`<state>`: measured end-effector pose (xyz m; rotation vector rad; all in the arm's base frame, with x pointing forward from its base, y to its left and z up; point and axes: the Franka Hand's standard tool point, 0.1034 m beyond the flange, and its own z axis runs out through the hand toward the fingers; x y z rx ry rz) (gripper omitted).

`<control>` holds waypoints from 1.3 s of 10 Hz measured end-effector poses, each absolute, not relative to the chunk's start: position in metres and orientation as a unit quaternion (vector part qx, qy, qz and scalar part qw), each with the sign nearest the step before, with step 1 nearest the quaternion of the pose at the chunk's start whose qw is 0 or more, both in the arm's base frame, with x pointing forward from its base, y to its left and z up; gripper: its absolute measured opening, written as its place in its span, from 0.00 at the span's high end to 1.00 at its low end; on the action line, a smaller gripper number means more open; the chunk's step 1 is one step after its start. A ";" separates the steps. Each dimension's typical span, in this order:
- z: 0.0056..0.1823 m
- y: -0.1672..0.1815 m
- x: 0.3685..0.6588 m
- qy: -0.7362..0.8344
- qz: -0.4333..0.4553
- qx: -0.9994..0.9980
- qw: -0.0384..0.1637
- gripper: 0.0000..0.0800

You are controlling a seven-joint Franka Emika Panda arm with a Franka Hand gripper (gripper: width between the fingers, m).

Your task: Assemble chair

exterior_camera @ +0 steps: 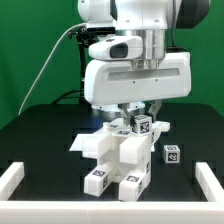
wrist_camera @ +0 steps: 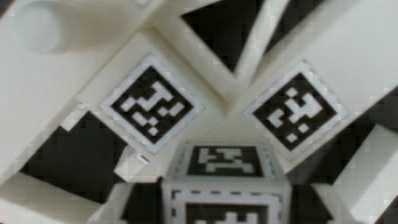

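Note:
The partly joined white chair [exterior_camera: 115,158] stands at the middle of the black table, with tags on its lower blocks. My gripper [exterior_camera: 141,117] is right above its far right top, shut on a small white tagged piece [exterior_camera: 144,126] that is at or touching the chair's top. In the wrist view my gripper [wrist_camera: 222,192] holds that tagged piece [wrist_camera: 224,165] between the jaws, close over two angled tagged chair faces, one [wrist_camera: 155,103] beside the other [wrist_camera: 294,108]. Whether the piece is seated I cannot tell.
A small loose white tagged block [exterior_camera: 172,154] lies on the table at the exterior view's right of the chair. The low white border rail [exterior_camera: 12,180] runs along both sides, its other side [exterior_camera: 208,178] at the exterior view's right. A green backdrop and a cable are behind.

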<state>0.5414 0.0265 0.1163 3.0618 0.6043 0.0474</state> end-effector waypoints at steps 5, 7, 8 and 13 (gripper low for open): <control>0.116 0.027 0.541 0.044 0.017 0.999 0.007 0.65; 0.116 0.027 0.544 -0.066 0.024 0.998 0.001 0.64; 0.117 0.027 0.545 -0.146 0.026 0.989 -0.004 0.64; 0.117 0.027 0.545 -0.129 0.025 0.991 -0.002 0.31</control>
